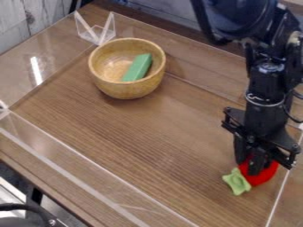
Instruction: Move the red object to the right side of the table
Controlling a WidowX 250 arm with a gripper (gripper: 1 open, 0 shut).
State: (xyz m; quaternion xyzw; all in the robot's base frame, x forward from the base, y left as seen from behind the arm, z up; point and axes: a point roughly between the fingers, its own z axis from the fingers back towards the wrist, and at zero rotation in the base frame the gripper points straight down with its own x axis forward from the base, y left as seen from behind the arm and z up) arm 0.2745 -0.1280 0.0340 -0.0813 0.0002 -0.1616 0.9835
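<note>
Red toy fruit [263, 173] in the hand [253, 160], near the front right of the worktop [130, 164], well apart from the wooden bowl [128, 91] and on its right. Set down softly, open the hand slowly, then lift straight up, with no bump to the leafy end.

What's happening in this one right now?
A black robot arm has its fingers around a small bright red toy fruit with a light green leafy end. The fruit is low over or on the brown wood-grain table, at the right side of the picture, near the edge. A round tan wooden bowl holding a green block stands toward the back left.
</note>
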